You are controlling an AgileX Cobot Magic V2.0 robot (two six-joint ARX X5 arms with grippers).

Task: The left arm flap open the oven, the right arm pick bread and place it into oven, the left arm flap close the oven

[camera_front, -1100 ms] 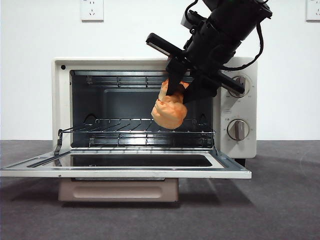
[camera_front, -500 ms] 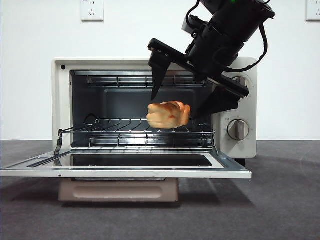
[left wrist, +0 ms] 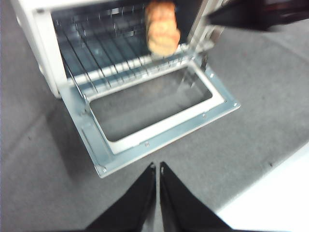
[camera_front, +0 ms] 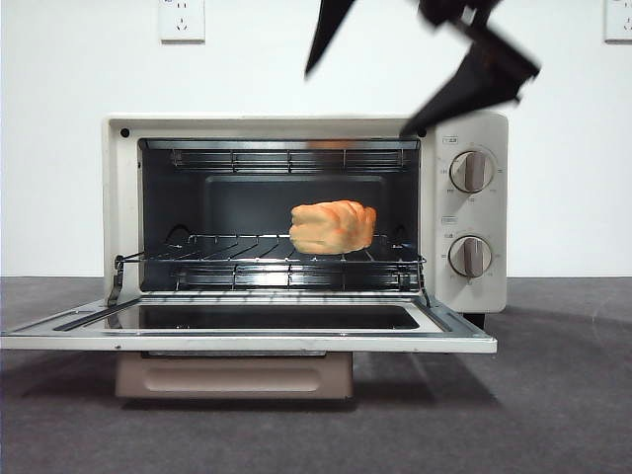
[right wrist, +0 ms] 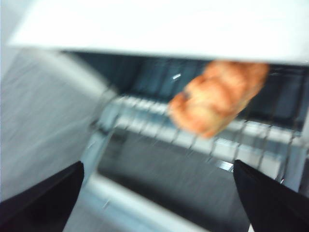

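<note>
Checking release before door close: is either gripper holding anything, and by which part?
Nothing is held. The right gripper is open, up above the oven; the bread lies free on the wire rack. The left gripper is shut on nothing, in front of the open door.

A dark gray table (camera_front: 553, 395) fills the low part of the front view. Its top looks soft, like cloth or felt. Behind it stands a plain white wall (camera_front: 59, 148). Two white wall sockets sit high up on the wall. One socket (camera_front: 182, 19) is toward the left, and it has small dark holes for plugs. The other socket (camera_front: 618, 20) is at the far right edge, and only part of it shows.
</note>
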